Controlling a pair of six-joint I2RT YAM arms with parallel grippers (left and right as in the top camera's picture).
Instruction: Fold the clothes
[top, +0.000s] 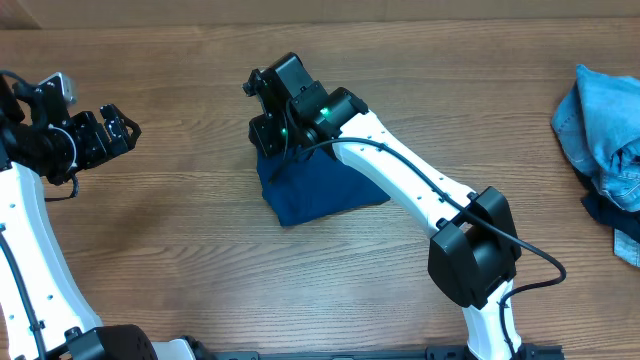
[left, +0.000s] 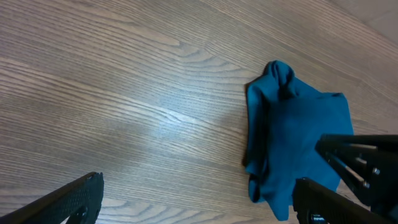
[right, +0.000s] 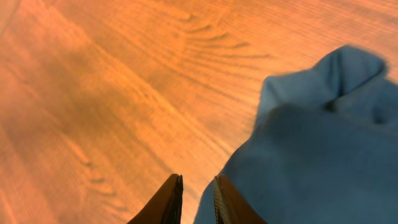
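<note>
Finds the deep-blue shirt (top: 322, 195) lying as a compact folded bundle near the middle of the worktop (top: 170, 230), rumpled at one corner. Reaches the right arm (top: 420, 180) across that bundle, with the right claw (right: 198, 199) held well above the bundle's far left edge. Shows that claw's jaws nearly together, only a thin slit between them, with the blue cloth well below them. Holds the left claw (top: 118, 130) spread wide with nothing between its fingers, off at the worktop's left side, above bare wood and well apart from the shirt. Has a pile of light-blue garments (top: 603, 130) heaped at the right edge, well apart from the shirt.
</note>
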